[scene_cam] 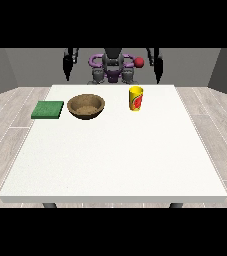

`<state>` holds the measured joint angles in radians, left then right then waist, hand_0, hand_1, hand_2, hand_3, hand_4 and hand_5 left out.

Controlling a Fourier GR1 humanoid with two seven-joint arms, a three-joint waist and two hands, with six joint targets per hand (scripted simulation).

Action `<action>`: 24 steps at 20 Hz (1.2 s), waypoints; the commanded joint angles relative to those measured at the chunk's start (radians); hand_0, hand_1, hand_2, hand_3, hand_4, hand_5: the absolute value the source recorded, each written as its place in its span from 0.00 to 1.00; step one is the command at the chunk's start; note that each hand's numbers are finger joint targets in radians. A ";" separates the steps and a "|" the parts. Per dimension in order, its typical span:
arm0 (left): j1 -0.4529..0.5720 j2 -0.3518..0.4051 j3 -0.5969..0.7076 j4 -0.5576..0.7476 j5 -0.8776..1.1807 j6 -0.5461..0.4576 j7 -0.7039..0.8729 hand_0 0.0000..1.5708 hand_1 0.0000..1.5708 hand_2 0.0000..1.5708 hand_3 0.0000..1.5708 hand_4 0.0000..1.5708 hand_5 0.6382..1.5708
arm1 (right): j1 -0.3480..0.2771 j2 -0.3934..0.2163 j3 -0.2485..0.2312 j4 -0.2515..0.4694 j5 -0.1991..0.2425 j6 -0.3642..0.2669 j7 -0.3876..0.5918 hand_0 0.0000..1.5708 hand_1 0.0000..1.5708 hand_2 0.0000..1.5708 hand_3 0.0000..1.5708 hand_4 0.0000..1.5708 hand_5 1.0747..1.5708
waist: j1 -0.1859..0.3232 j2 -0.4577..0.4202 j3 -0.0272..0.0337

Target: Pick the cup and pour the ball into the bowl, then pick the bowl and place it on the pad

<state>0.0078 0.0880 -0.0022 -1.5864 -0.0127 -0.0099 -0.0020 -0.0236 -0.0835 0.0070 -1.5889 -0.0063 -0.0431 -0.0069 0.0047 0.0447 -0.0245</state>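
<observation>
A yellow cup (136, 98), a wooden bowl (86, 106) and a green pad (48, 110) are set on the tabletop (115, 155); both hands' finger state cannot be told.

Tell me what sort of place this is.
Probably a bare test room for tabletop handling, not a home: a large white table holds only a yellow cup, a brown bowl and a green pad, on a wood-look floor with plain grey walls.

No readable text, numbers or brands anywhere. Only marking: a red patch on the yellow cup (136, 98), too small to tell whether it's a logo or lettering. Nothing legible on it.
</observation>
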 commanded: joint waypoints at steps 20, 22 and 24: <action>-0.172 0.086 0.230 -0.026 0.208 -0.071 -0.014 0.00 0.00 0.00 0.00 0.00 0.97 | 0.015 -0.096 -0.146 -0.114 -0.175 0.204 -0.010 0.00 0.00 0.00 0.00 0.00 1.00 | -0.062 -0.037 0.0242; -0.184 0.055 0.194 -0.015 0.171 -0.054 -0.070 0.00 0.00 0.00 0.00 0.00 0.95 | -0.029 -0.122 -0.202 -0.035 -0.210 0.225 -0.030 0.00 0.00 0.00 0.00 0.00 1.00 | -0.043 -0.009 0.0244; -0.155 0.025 0.185 0.048 0.130 -0.048 -0.189 0.00 0.00 0.00 0.00 0.00 0.96 | -0.011 -0.145 -0.211 -0.021 -0.209 0.279 -0.102 0.00 0.00 0.00 0.00 0.00 1.00 | -0.064 0.032 0.0244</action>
<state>-0.1516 0.1410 0.1971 -1.6084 0.1606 -0.0631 -0.0692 -0.0333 -0.2199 -0.1920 -1.6518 -0.2271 0.2003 -0.0377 -0.0513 0.0278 -0.0004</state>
